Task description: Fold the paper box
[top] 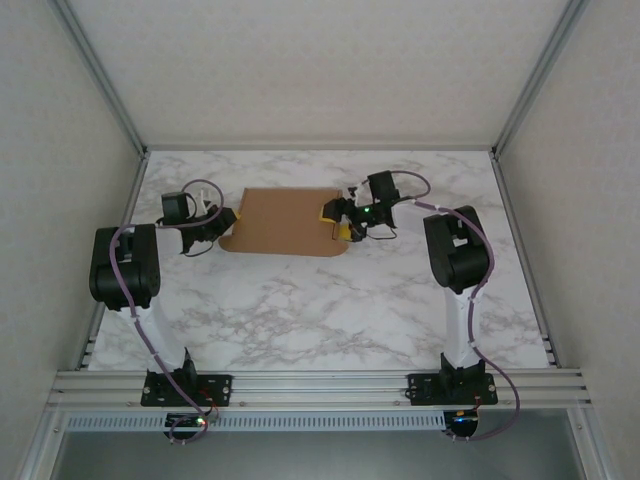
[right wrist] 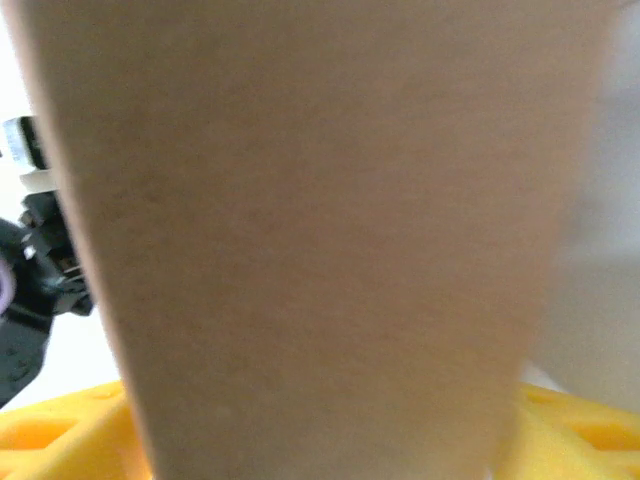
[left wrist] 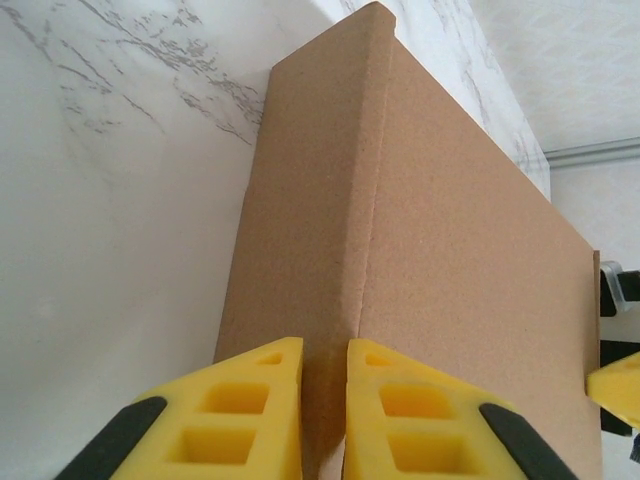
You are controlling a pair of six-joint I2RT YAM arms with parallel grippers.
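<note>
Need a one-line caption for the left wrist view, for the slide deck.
Left end effector shut on the crease of the brown cardboard paper box, with the marble table alongside.

Bare marble table (top: 300, 320) around paper box (top: 285, 222)

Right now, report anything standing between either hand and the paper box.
Nothing visible does. The left hand is shut on the left edge of the paper box. The right hand is at its right edge, fingers spread wide with the cardboard between them.
</note>
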